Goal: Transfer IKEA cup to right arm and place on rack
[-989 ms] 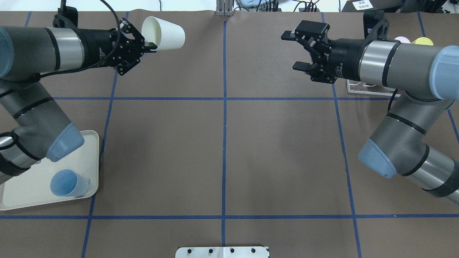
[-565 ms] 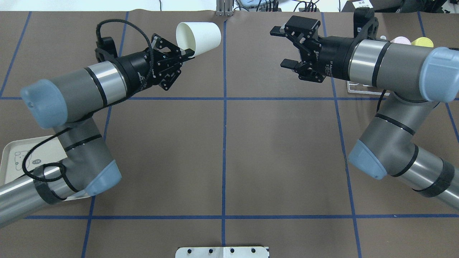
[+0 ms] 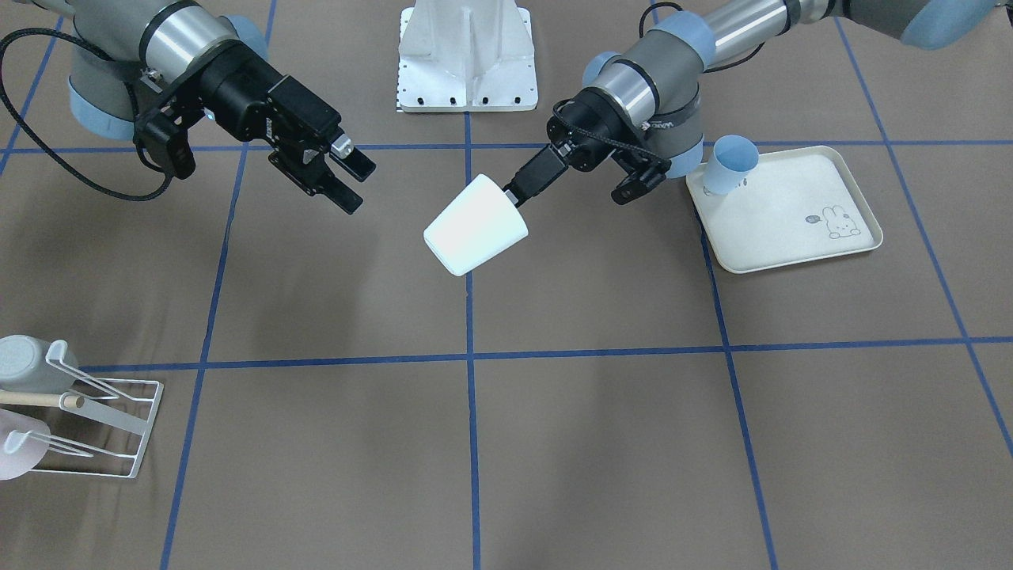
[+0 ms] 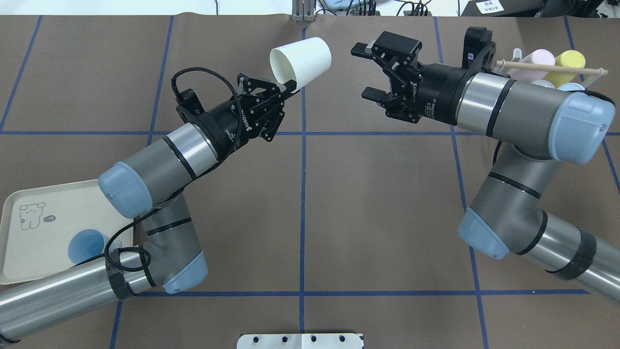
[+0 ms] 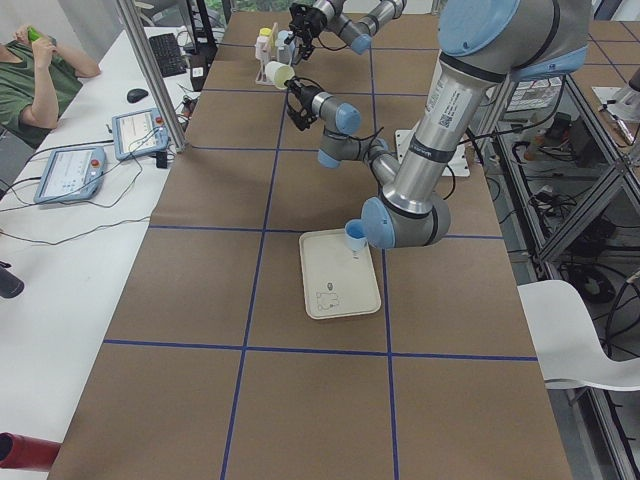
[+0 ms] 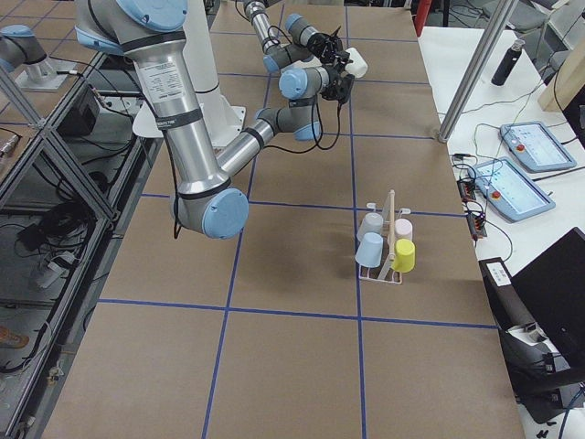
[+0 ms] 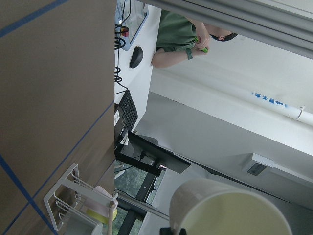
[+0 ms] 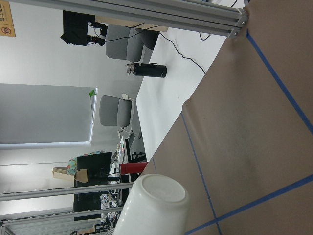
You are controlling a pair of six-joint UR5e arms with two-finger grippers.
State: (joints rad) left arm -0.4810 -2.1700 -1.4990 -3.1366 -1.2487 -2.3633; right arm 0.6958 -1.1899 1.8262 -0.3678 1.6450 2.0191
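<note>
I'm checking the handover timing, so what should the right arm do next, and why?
Probably ease the right gripper forward until its open fingers straddle the white cup. The left gripper holds the cup by its rim, base toward the right gripper, with a gap between them.

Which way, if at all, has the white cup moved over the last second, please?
Yes. Held by the left end effector, the white cup has travelled rightward in the overhead view, from left of the centre blue tape line to overlapping it.
</note>
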